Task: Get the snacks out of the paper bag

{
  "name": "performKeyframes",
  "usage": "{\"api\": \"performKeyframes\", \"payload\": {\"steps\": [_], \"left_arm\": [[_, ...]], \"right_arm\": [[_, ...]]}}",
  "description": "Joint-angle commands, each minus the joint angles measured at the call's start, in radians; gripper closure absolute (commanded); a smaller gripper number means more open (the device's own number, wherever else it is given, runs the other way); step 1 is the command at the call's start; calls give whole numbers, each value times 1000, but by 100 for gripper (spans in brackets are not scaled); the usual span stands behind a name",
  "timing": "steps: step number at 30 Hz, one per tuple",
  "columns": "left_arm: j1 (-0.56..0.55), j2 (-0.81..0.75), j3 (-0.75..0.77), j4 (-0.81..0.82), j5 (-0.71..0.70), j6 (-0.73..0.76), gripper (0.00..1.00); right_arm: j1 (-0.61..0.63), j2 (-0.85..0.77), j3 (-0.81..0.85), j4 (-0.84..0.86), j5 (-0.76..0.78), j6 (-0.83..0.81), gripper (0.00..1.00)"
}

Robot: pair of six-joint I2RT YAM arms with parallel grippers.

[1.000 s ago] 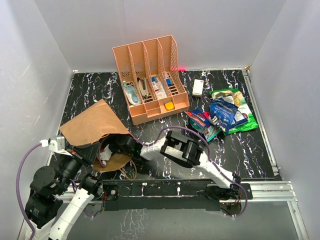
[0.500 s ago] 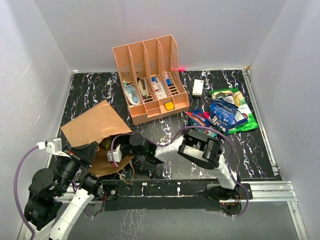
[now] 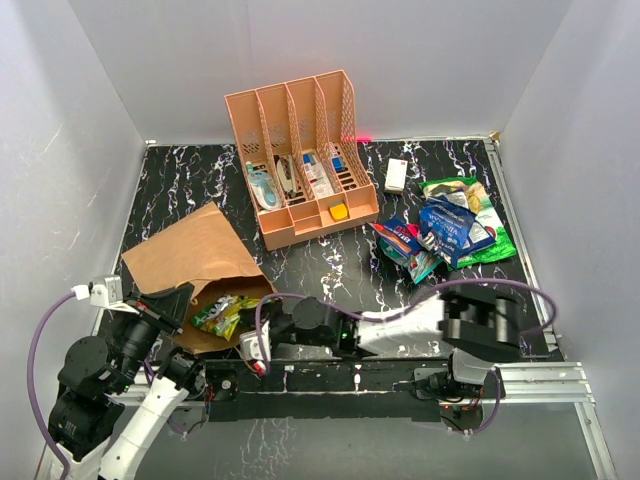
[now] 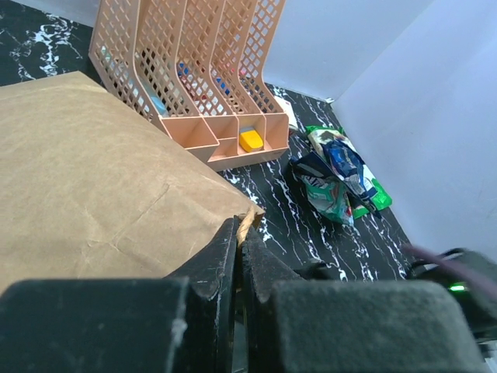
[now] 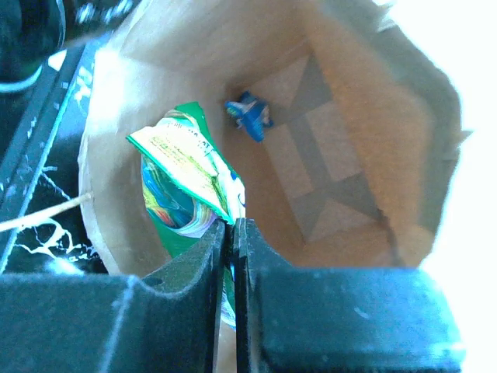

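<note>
Snack packet [image 5: 178, 167] in right gripper [image 5: 231, 233] | paper bag [image 4: 93, 179] in left gripper [image 4: 241, 237]

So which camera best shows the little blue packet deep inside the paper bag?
The right wrist view: it looks into the paper bag and shows the blue packet at its far end. The top external view shows only the bag's mouth, the left wrist view only its outside.

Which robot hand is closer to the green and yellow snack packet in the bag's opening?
Right. The right gripper pinches the edge of the green packet at the mouth of the paper bag. The left gripper grips the bag's rim beside it, not touching the packet.
</note>
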Motion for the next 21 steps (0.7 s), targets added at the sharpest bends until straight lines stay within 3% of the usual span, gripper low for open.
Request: {"api": "performKeyframes", "payload": {"steps": [1, 5, 12, 21], "left_arm": [[0, 38, 39, -24, -68, -14, 100], [-2, 81, 82, -35, -127, 4, 100], [-2, 153, 102, -95, -265, -61, 100], [-2, 116, 26, -68, -281, -117, 100]], "right_arm": [[15, -242, 18, -57, 80, 193, 92], [18, -437, 36, -198, 152, 352, 92], [18, -730, 64, -399, 227, 479, 92], [17, -803, 62, -393, 758, 502, 92]]}}
